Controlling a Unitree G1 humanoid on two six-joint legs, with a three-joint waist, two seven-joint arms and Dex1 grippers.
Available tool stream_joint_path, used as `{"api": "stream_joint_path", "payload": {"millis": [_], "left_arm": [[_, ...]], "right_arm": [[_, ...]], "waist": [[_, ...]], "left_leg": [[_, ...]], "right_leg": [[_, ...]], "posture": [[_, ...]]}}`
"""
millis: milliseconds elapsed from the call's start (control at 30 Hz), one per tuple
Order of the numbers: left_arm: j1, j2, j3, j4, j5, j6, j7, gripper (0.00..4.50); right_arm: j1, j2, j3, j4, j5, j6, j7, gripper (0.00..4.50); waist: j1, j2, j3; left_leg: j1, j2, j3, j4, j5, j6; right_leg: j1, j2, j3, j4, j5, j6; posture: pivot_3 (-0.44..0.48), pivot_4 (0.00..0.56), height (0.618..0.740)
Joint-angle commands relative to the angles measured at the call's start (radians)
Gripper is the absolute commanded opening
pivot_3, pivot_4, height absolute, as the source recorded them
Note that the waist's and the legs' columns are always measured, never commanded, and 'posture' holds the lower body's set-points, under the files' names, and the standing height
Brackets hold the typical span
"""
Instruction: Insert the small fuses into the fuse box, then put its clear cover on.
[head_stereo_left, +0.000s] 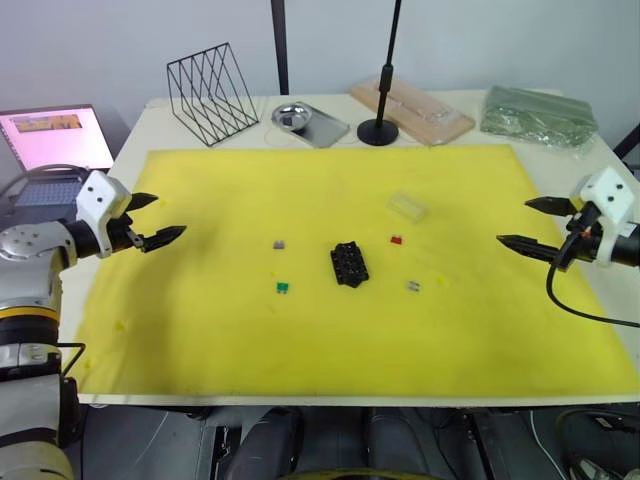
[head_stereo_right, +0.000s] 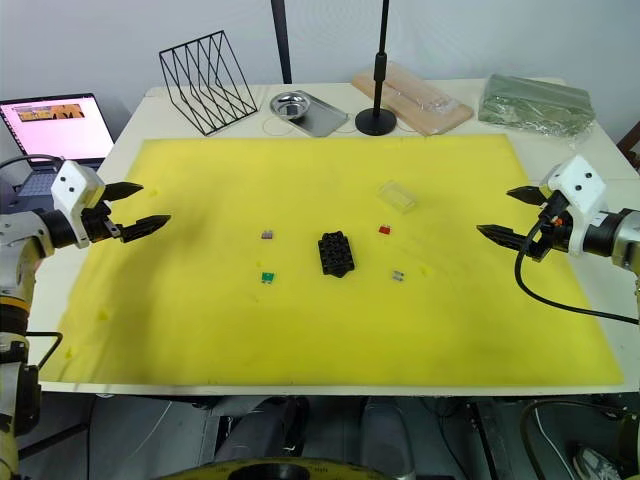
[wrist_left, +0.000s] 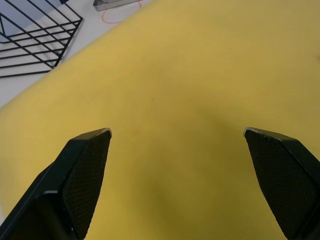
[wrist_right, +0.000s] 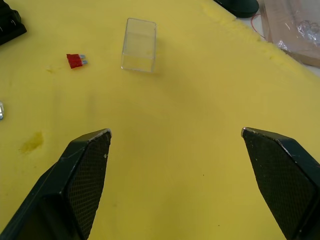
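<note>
Fuse box (head_stereo_left: 349, 264) sits near the middle of the yellow mat (head_stereo_left: 250, 340) that covers most of our table (head_stereo_left: 160, 112), a small black block with its slotted top facing up and nothing pushed into it that we can make out. Around it lie the small fuses, all loose on the mat and apart from the box: the red fuse (head_stereo_left: 396, 240) just off its far right corner, one grey fuse (head_stereo_left: 413, 286) to its near right, the other grey fuse (head_stereo_left: 279, 244) off to the left, and the green fuse (head_stereo_left: 283, 287) nearer to us on that same left side. The clear cover (head_stereo_left: 407, 207) rests on the mat beyond the red fuse, separate from the box. Our left hand (head_stereo_left: 155, 220) hovers over the mat's left edge with its two fingers spread apart and nothing between them, and our right hand (head_stereo_left: 535, 224) hangs at the right edge, likewise spread and holding nothing; both are well away from the box. Along the far side of the table we see a black wire rack (head_stereo_left: 212, 93), a metal tray (head_stereo_left: 310, 122), a black stand (head_stereo_left: 379, 128), a wooden board (head_stereo_left: 412, 110) and a green bundle (head_stereo_left: 538, 115), and a laptop (head_stereo_left: 58, 138) stands off to the left.
</note>
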Motion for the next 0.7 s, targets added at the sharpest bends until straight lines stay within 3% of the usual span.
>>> {"api": "stream_joint_path", "payload": {"millis": [33,700], "left_arm": [[-0.03,0.009,0.011,0.005,0.003,-0.012,0.011,4.5],[-0.066,-0.003,0.009,0.042,0.017,-0.064,0.04,4.5]], "right_arm": [[-0.008,-0.017,-0.024,-0.008,0.0,-0.014,0.0,4.45],[0.002,-0.017,-0.041,0.0,0.01,-0.01,-0.021,4.45]], "waist": [[0.0,0.0,0.0],[0.0,0.0,0.0]], "left_leg": [[0.0,0.0,0.0,0.0,0.0,0.0],[0.0,0.0,0.0,0.0,0.0,0.0]], "right_leg": [[0.0,0.0,0.0,0.0,0.0,0.0],[0.0,0.0,0.0,0.0,0.0,0.0]], "posture": [[0.0,0.15,0.74],[0.0,0.15,0.74]]}}
